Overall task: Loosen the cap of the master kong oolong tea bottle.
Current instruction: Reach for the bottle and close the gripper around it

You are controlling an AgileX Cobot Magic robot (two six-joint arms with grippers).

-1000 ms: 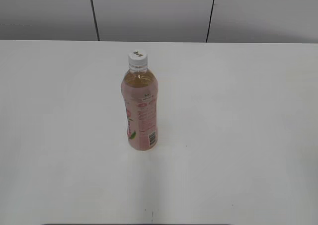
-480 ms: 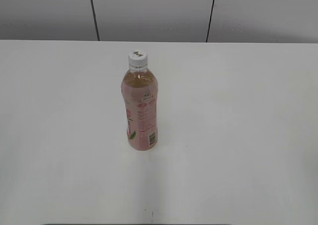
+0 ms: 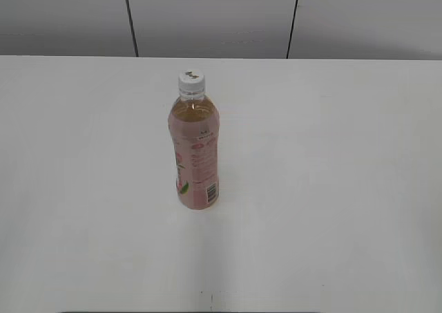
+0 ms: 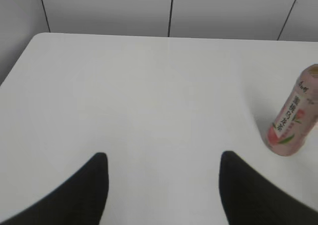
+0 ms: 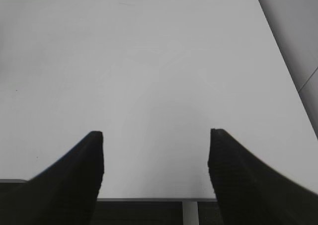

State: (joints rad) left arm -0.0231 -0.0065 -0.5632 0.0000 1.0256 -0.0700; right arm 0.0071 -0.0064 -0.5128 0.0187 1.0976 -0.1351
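Exterior view shows the bottle (image 3: pixel 195 155) standing upright a little left of centre on the table (image 3: pixel 331 188), long axis vertical, its cap (image 3: pixel 192 82) on top and neither arm in frame. From the left wrist view the left pincer (image 4: pixel 161 183) gapes wide and empty, with the bottle at the right edge of the frame, ahead and well apart. The right pincer (image 5: pixel 156 158) is likewise spread and empty over bare table with no bottle in sight, so the left arm looks nearer.
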